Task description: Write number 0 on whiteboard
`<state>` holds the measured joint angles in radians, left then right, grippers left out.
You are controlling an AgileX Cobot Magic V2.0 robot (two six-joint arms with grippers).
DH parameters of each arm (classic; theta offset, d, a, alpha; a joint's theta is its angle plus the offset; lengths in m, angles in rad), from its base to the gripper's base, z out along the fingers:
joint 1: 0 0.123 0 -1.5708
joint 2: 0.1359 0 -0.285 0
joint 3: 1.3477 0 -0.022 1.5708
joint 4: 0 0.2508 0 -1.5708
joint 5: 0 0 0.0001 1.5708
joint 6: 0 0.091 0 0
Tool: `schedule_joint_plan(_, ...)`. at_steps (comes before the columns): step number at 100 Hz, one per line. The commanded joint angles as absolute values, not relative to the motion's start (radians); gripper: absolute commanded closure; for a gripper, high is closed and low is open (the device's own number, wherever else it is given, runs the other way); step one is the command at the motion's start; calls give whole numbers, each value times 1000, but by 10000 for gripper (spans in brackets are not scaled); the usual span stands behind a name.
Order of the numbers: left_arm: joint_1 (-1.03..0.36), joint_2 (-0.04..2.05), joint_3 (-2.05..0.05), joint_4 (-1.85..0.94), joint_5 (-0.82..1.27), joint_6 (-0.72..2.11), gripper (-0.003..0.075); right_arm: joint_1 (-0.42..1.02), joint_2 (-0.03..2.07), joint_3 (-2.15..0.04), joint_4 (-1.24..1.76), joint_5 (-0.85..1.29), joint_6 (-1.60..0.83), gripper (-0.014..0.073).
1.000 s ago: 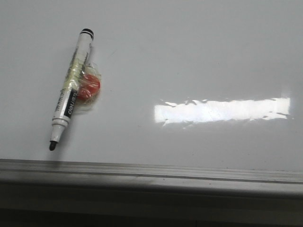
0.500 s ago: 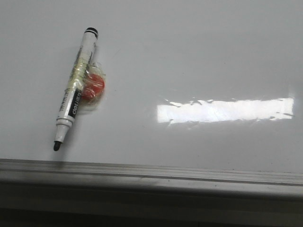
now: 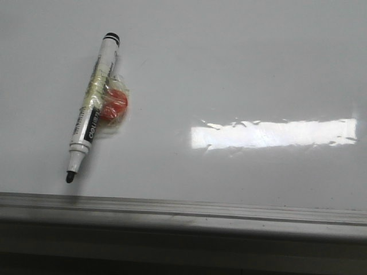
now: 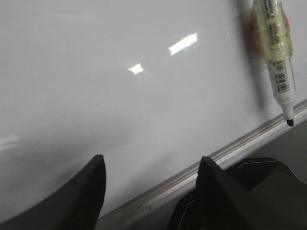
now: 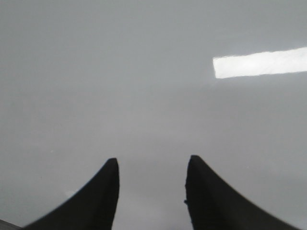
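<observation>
The whiteboard (image 3: pixel 229 69) fills the front view, glossy white, with a grey metal rail (image 3: pixel 183 209) along its near edge. The number 0 is out of view. A white marker (image 3: pixel 92 109) lies flat on the board at the left, uncapped, black tip toward the rail, with a red round piece (image 3: pixel 113 105) taped to its side. The left wrist view shows the marker (image 4: pixel 276 52) lying well off to one side of my open left gripper (image 4: pixel 151 163), which hangs over the rail (image 4: pixel 230 148) holding nothing. My right gripper (image 5: pixel 151 163) is open over bare board, also holding nothing.
A bright rectangular light glare (image 3: pixel 274 133) lies on the board right of centre. Below the rail the board's dark front edge (image 3: pixel 183 252) drops away. A dark part of the robot (image 4: pixel 268 187) sits just off the board beyond the rail.
In the front view the marker and the glare both sit slightly further right than a second ago. Nothing was taken hold of or let go.
</observation>
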<state>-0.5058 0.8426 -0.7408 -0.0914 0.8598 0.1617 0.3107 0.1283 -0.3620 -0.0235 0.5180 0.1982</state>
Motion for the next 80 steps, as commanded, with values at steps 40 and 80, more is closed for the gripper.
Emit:
schedule_joint_plan(40,-697,987,-775,-311,569,-124,335,311,226,-393,-46,448,184,317)
schedule_joint_plan(80,-701,1128,-775,-311,522,-156,335,311,230,-393,-46,448,184,317)
